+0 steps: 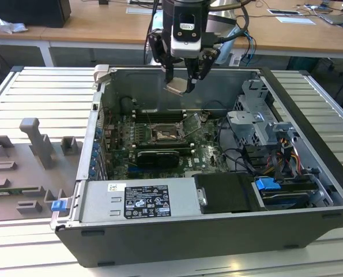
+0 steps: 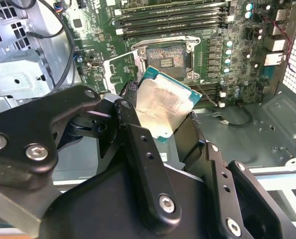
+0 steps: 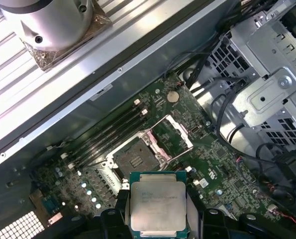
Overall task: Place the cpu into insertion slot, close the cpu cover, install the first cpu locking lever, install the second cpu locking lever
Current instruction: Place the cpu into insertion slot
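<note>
My gripper hangs above the open computer case, shut on the cpu, a small square chip with a pale metal top. In the second wrist view the cpu sits tilted between the black fingers, held by two opposite edges. Below it, apart from the chip, the insertion slot lies bare on the green board with its dark centre showing. The cpu cover stands flipped up beside the socket.
Long black memory slots run along one side of the socket, and a black graphics card lies on the other. A metal drive cage with cables fills the case's right in the exterior view. A grey fixture plate lies outside, left.
</note>
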`<state>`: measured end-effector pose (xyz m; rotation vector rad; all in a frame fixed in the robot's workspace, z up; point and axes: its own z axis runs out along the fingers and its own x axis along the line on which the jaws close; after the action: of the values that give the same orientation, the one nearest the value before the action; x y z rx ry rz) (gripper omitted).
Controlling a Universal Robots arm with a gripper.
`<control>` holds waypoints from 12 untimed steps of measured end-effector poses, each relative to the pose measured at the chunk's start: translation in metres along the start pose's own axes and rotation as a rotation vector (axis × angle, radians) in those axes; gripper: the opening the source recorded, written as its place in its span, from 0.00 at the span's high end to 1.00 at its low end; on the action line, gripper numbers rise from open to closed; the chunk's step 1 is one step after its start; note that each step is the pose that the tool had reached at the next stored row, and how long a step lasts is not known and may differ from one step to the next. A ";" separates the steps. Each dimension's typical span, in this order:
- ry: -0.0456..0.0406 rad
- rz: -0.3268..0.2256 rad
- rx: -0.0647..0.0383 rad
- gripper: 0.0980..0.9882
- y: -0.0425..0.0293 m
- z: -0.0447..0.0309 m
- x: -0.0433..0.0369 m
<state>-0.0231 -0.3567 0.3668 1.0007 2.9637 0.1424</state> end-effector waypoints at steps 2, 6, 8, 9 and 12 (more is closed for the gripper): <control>-0.0010 0.011 0.000 0.50 0.0000 0.0001 0.0000; -0.0039 0.044 -0.001 0.50 0.0000 0.0006 0.0000; -0.0047 0.053 -0.001 0.50 0.0000 0.0009 0.0000; -0.0052 0.058 -0.001 0.50 -0.0001 0.0011 0.0000; -0.0064 0.076 -0.001 0.50 -0.0002 0.0020 0.0000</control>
<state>-0.0231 -0.3566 0.3649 1.1122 2.9206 0.1411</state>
